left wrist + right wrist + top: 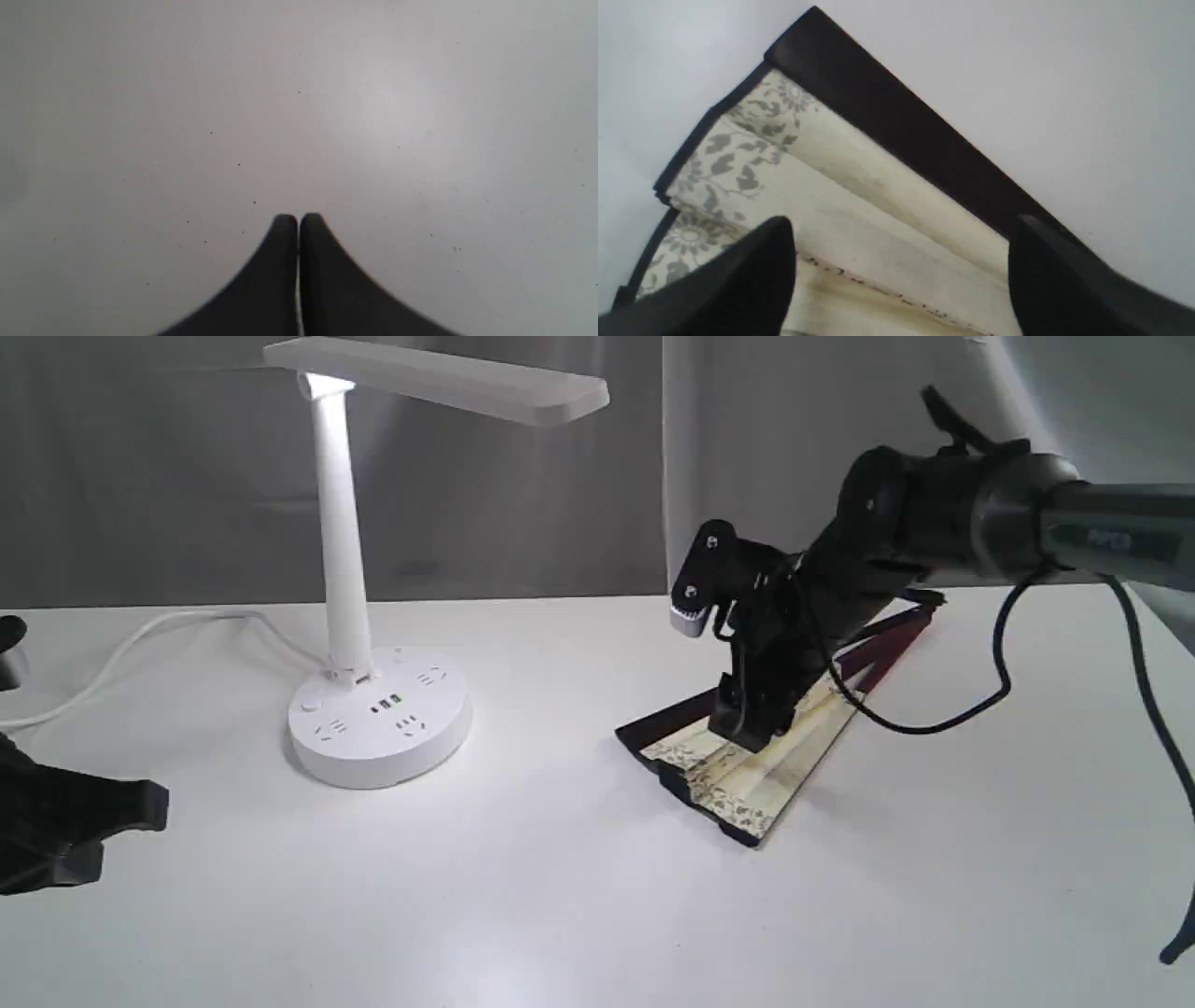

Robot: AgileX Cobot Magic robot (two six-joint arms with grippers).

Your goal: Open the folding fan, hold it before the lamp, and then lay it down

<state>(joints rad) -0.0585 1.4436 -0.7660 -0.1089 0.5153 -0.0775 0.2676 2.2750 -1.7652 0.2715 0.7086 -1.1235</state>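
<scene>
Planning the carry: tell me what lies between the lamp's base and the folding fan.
Only bare table separates the lamp's base from the folding fan; the exterior view shows it.

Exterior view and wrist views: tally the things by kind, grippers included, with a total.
Fans: 1, the folding fan, partly open
Lamps: 1, the lamp, white
Grippers: 2, the left gripper shut, the right gripper open over the fan
Total: 4
</scene>
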